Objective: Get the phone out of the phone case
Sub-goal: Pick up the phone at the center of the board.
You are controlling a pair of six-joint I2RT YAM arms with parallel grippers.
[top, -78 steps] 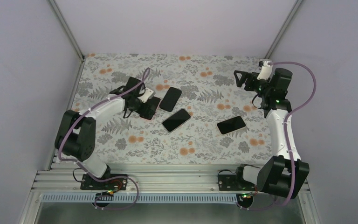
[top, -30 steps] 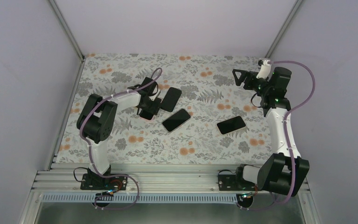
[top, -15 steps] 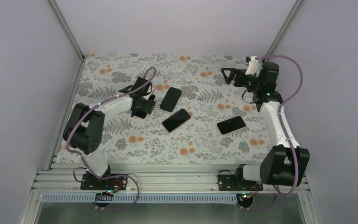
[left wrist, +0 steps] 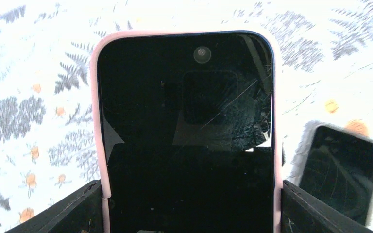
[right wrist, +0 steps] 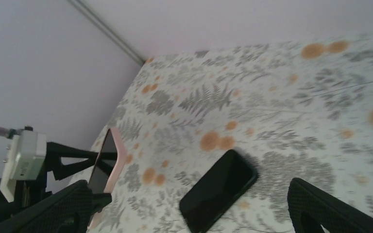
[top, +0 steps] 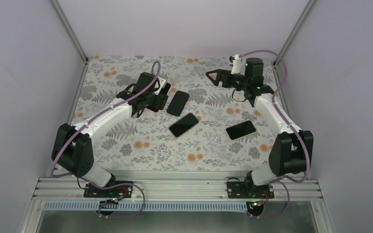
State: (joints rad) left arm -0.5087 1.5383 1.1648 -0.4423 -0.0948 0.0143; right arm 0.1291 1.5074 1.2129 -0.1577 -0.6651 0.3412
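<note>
Right arm swung left along the back of the table; its gripper [top: 213, 77], earlier near the far right corner, now points toward the middle. Jaws spread wide, nothing between them. Left arm raised higher than half a second ago, wrist carried slightly farther back.

Left gripper [top: 154, 98] clamped on the sides of the pink case [left wrist: 99, 145], fingers [left wrist: 68, 213] pressing both long edges. Phone [left wrist: 184, 141] sits fully inside the case, screen toward the wrist camera, glass cracked at the right. Held up off the table [top: 199, 150]; the right wrist view shows it edge-on and steeply tilted.

Three bare black phones lie flat as before: one [top: 178, 103] just beside the left gripper, one [top: 183, 124] mid-table, one [top: 241, 129] to the right.
</note>
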